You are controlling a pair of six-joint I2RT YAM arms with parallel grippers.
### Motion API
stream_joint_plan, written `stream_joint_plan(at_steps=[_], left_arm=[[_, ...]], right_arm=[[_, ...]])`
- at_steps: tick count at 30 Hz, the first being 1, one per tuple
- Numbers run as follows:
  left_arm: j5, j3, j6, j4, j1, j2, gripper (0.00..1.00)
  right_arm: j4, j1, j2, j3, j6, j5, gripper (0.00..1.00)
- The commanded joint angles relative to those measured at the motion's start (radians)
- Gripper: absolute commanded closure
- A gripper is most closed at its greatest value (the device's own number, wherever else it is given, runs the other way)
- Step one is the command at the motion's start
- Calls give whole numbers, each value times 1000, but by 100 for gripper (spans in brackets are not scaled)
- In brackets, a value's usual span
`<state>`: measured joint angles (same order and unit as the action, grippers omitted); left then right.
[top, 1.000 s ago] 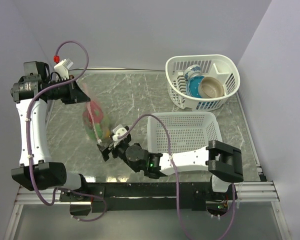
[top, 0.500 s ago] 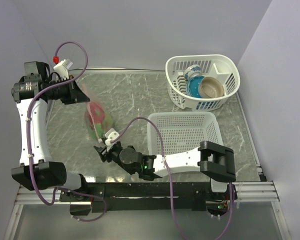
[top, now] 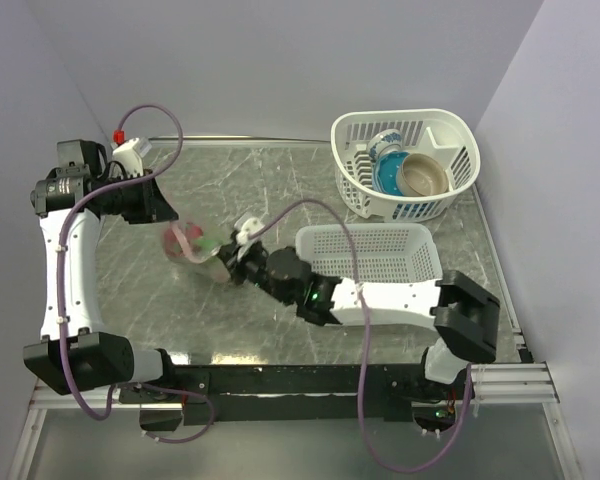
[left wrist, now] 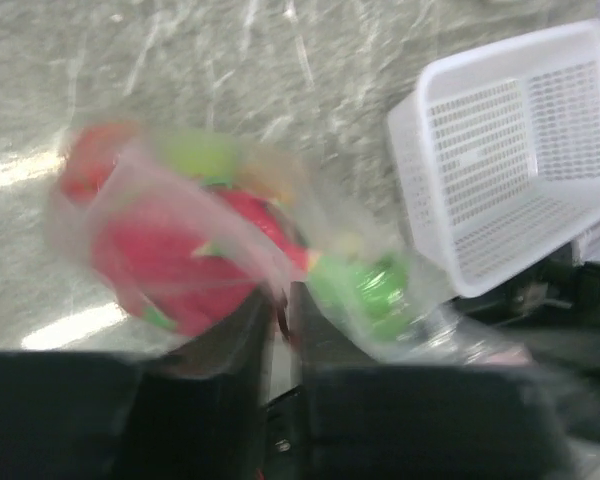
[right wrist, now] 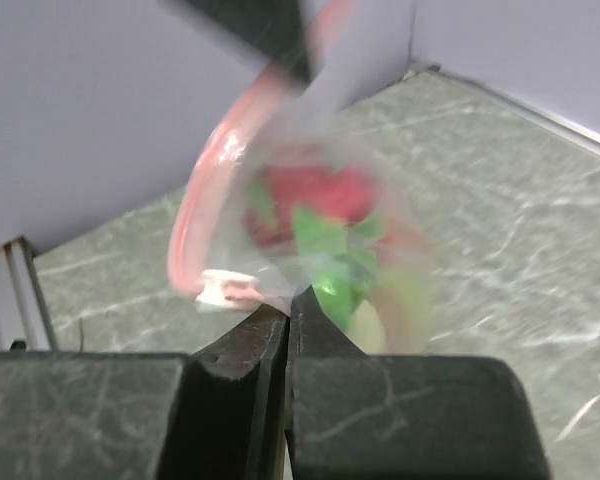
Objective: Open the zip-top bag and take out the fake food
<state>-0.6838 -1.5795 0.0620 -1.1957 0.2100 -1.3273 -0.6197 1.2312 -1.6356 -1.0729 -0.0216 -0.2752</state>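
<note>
Seen from above, a clear zip-top bag (top: 183, 240) sits over the left-middle of a grey marbled counter (top: 280, 190), stretched between two robot arms. Through the plastic the fake food (left wrist: 170, 250) shows as blurred red and green pieces bunched together inside the bag. The left gripper (top: 166, 212) is at the bag's upper left corner. In its wrist view its two dark fingers stand close together with a thin slit between them, and the bag's film runs down to that slit. The picture is too smeared to tell whether the film is clamped there. The right gripper (top: 224, 267) reaches in from the right to the bag's lower right edge. In its wrist view its fingers are pressed together, with the zip edge of the bag pinched at their tips. A pinkish-red zip strip (right wrist: 202, 200) curves up from there toward the other gripper, and a small white slider tab (right wrist: 223, 290) lies just left of the fingertips. Whether the bag touches the counter cannot be told. Right of the bag, near the right arm, stands a white slotted rectangular basket (top: 370, 262). At the far right corner a rounded white basket (top: 450, 135) holds a blue-patterned cup (top: 385, 146) and a tan bowl (top: 420, 175).
</note>
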Motion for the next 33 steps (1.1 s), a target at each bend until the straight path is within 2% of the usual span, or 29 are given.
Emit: stream_joint_plan(at_steps=[1,4,6,10,11,13,14,17,21,25,26,28,33], left_arm=[[97,1,62,13,0,40,39],[132,-89,84,4,2,36,7],[104,-210,116,-39,0,24,1],[-86,-387,206,-177,-3,-26,1],[-162,-384,209,-182,-7,-27,1],[-206,-332,238,-177,-58,6,2],[-217,-277,269,-179,-117,48,3],[-224,-156,315,-177,-193,109,6],[-195,-5,361,-165,-241,171,11],[-137,7,300,-108,-250,224,14],[-123,1,282,-82,-251,250,15],[-88,1,239,-21,-254,279,19],[-20,104,196,114,-258,384,21]], right_arm=[[33,-108,97,-67,-9,210,100],[116,-150,82,-126,-12,329,100],[173,-157,62,-148,-8,397,100],[224,-156,33,-185,-20,430,100],[222,-156,25,-188,-26,432,100],[225,-156,22,-197,-38,430,100],[230,-156,14,-205,-43,427,100],[244,-157,2,-237,-57,390,100],[233,-160,-12,-275,-74,323,100],[222,-164,-39,-347,-101,199,100],[221,-164,-58,-361,-113,101,100],[250,-162,-78,-433,-135,23,100],[340,-131,-153,-615,-140,-36,100]])
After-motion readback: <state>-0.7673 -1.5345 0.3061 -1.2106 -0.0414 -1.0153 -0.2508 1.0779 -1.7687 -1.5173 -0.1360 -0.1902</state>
